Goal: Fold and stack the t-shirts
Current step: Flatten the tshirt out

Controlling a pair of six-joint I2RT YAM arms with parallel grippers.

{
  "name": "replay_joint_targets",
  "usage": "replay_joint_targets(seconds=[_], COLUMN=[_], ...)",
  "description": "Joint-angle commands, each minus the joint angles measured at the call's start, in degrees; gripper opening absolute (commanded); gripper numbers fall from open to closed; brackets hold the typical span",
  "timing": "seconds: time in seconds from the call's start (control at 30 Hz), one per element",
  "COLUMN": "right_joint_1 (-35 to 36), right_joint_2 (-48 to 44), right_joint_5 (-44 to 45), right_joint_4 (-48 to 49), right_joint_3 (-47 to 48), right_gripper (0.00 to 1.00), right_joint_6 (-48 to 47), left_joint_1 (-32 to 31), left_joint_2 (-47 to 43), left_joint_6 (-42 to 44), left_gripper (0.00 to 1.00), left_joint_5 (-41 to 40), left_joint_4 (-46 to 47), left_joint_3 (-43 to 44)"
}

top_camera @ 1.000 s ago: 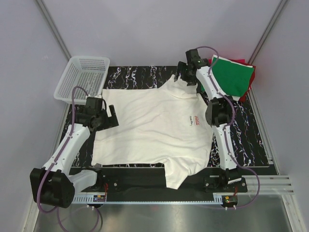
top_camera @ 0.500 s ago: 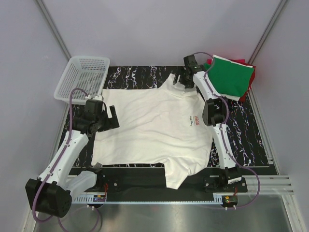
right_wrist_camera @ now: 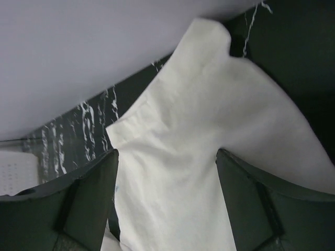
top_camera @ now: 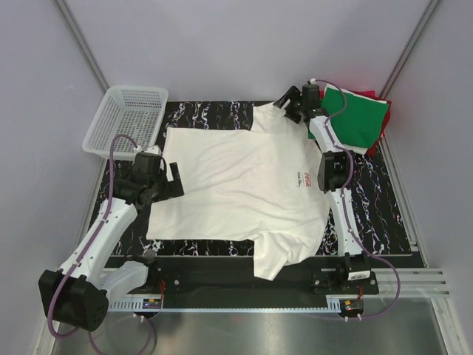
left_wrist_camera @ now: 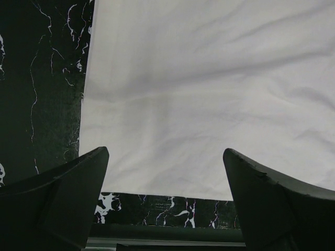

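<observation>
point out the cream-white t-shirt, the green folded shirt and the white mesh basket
cream-white fabric t-shirt [top_camera: 236, 185], top external view, middle of its spread body
green folded fabric shirt [top_camera: 358, 118], top external view, centre of its top face
white plastic mesh basket [top_camera: 126, 118], top external view, bare mesh floor

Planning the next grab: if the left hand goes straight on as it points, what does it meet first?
The cream t-shirt, close to its edge; the open left hand points at it, though the gap is unclear.
</observation>
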Motion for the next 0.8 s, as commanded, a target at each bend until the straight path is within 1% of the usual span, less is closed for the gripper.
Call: replay_joint_targets(seconds=[0.0, 0.03, 0.07, 0.1, 0.13, 0.27, 0.3, 0.33, 0.37, 0.4, 0.43, 0.47, 0.5, 0.53, 0.57, 0.6, 0.63, 0.67, 0.7, 0.73, 0.77], right_joint_1=[-0.34, -0.34, -0.34, -0.26, -0.17, 1.06, 2.11, 2.64, 3.34, 3.96, 5.35, 6.15, 6.86, 8.78, 9.84, 11.33, 12.56, 15.71, 17.22, 18.54, 20.64], right_joint_2=[3.96, 3.35, 2.91, 2.13, 1.07, -8.5, -10.6, -15.24, -17.81, -20.53, -26.39, -29.75, -33.27, -40.78, -44.78, -48.73, -56.51, -60.33, -64.2, -71.72, -75.54], right_joint_5=[-2.4, -4.24, -4.86, -5.65, -6.71, -15.05, -16.37, -18.47, -19.1, -19.46, -19.63, -19.46, -19.02, -16.93, -15.52, -14.29, -10.01, -6.92, -4.28, 1.75, 4.77], right_joint_4=[14.21, 18.86, 20.47, 21.27, 24.49, 26.55, 26.29, 25.59, 24.97, 22.36, 20.42, 19.18, 17.69, 14.71, 13.73, 10.67, 8.29, 5.66, -0.03, -2.87, -5.51], right_joint_3=[0.6, 0.94, 1.29, 1.47, 0.87, -2.56, -4.57, -6.07, -7.65, -11.06, -13.44, -16.43, -23.42, -27.66, -32.23, -41.06, -45.24, -49.29, -57.07, -61.24, -65.8], right_gripper=[0.84, 0.85, 0.86, 0.9, 0.92, 1.0, 0.99, 1.0, 1.0, 1.0, 1.0, 1.0, 1.0, 1.0, 1.0, 1.0, 1.0, 1.0, 1.0, 1.0, 1.0], right_joint_6=[5.8, 6.59, 6.85, 7.03, 7.03, 5.81, 4.5, 3.79, 3.08, 1.69, 1.06, 0.53, -0.69, -1.31, -2.01, -4.46, -5.7, -6.67, -7.9, -7.39, -5.55], left_joint_1=[-0.85, -1.03, -1.2, -1.47, -1.56, -1.73, -1.73, -1.73, -1.73, -1.73, -1.73, -1.73, -1.73, -1.73, -1.73, -1.73, -1.73, -1.82, -1.91, -2.0, -2.26], left_joint_2=[0.58, 0.76, 0.67, 0.76, 0.76, 0.23, -0.2, -0.47, -0.73, -1.52, -1.61, -2.05, -1.97, -1.97, -1.62, -1.27, -1.17, -1.09, -1.09, -1.09, -1.35], left_joint_6=[-0.51, -0.69, -0.6, -0.69, -0.77, -0.95, -0.95, -0.95, -0.95, -0.95, -0.95, -0.86, -0.86, -0.86, -0.95, -0.86, -0.86, -0.86, -0.86, -0.86, -0.95], left_gripper=[0.98, 0.98, 0.98, 0.98, 0.98, 0.98, 0.98, 0.98, 0.98, 0.98, 0.98, 0.99, 0.98, 0.99, 0.99, 0.99, 0.99, 0.98, 0.98, 0.98, 0.98], left_joint_5=[-2.0, -2.35, -2.36, -2.44, -2.71, -3.06, -3.23, -3.32, -3.41, -3.59, -3.67, -3.67, -3.59, -3.67, -3.5, -3.5, -3.41, -3.32, -3.06, -2.97, -2.97], left_joint_4=[0.94, 0.94, 0.94, 0.86, 0.85, 0.85, 0.85, 0.85, 0.94, 1.03, 1.12, 1.29, 1.38, 1.47, 1.38, 1.29, 1.21, 1.21, 1.29, 1.29, 1.47], left_joint_3=[0.17, 0.17, 0.17, 0.25, 0.25, 0.34, 0.34, 0.34, 0.34, 0.34, 0.26, 0.17, 0.25, 0.25, 0.34, 0.26, 0.43, 0.34, 0.34, 0.17, 0.08])
